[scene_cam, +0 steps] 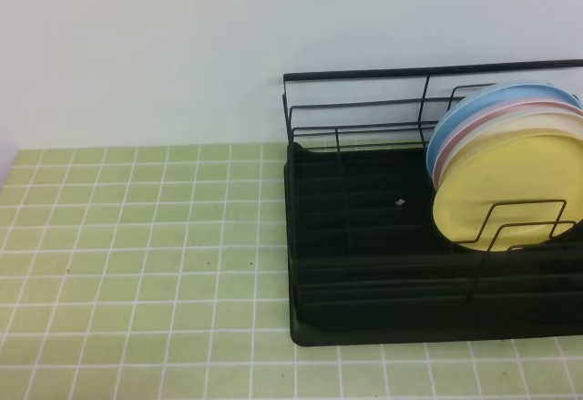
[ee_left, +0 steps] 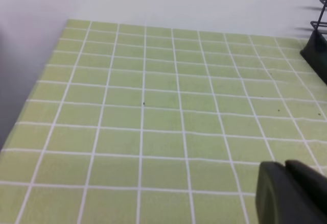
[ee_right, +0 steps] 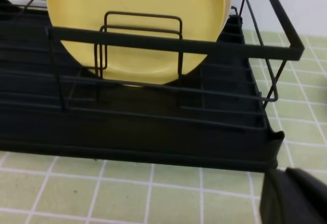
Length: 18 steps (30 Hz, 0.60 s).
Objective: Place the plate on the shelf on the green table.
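Overhead, the plate (scene_cam: 510,190) stands upright in the shelf (scene_cam: 364,263) on the green table (scene_cam: 137,254), so placement looks done; both wrist views show only a dark gripper corner, jaw opening impossible to tell.

Only a dark corner of the left gripper (ee_left: 292,192) shows in its wrist view, and likewise the right gripper (ee_right: 294,197); neither view reveals how the jaws stand.

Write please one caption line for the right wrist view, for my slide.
Pale-yellow plate standing upright among the wire dividers of the black shelf on the green table.
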Motion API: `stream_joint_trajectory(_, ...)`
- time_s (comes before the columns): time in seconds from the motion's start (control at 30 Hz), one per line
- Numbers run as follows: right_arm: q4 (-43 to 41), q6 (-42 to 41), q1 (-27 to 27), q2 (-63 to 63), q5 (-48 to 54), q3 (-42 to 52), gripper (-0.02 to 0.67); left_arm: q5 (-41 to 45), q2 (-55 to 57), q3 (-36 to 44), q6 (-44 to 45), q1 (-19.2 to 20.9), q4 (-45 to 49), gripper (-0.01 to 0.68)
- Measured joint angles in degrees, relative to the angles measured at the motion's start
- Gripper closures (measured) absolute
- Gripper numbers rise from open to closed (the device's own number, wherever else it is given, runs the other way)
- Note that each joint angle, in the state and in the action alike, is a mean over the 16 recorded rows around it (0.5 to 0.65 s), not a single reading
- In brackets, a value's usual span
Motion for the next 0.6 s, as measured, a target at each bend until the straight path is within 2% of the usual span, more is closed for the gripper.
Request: stream_joint_trajectory(0.6,1.03,0.09,-3.41,-0.06,-0.17,0.09,0.652,0.02,0.0,0.0,0.0,0.0,0.0,0.673)
